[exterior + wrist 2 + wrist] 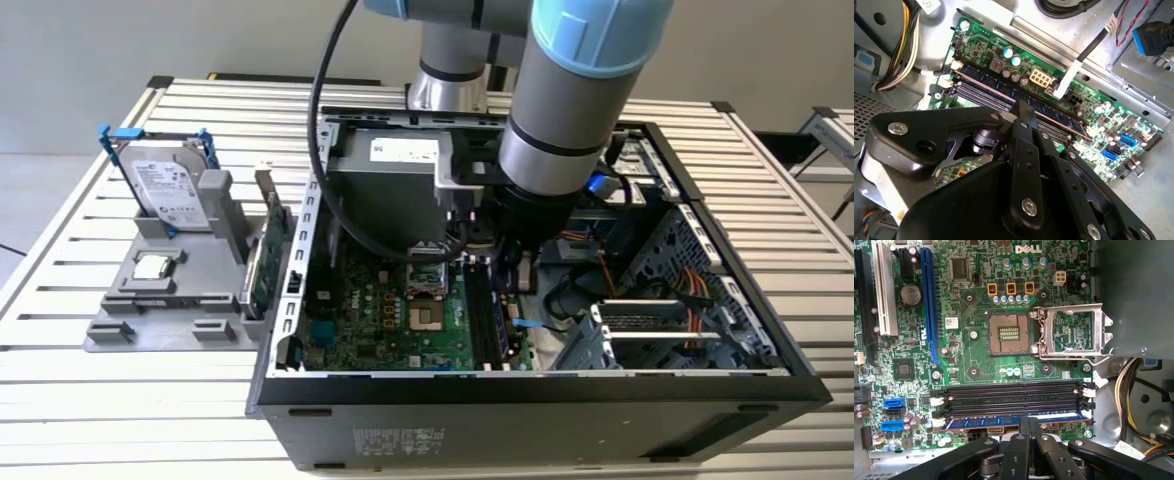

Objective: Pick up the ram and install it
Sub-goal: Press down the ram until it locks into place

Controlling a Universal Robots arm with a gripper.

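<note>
We press the ram (1014, 420) into the slot nearest the motherboard (979, 355) edge, our hand (1029, 426) clamped on it; seating it fully calls for firm, even downward pressure.

You get white printed lettering on the motherboard (979, 315) along its edge in the first wrist view, plus a small white sticker (951, 322) beside the blue slot, print too fine to read. In the exterior view, the hard drive (171, 190) carries a white label, the power supply (387, 180) a white sticker, the case front panel (534, 430) a grey label block; none legible.
</note>
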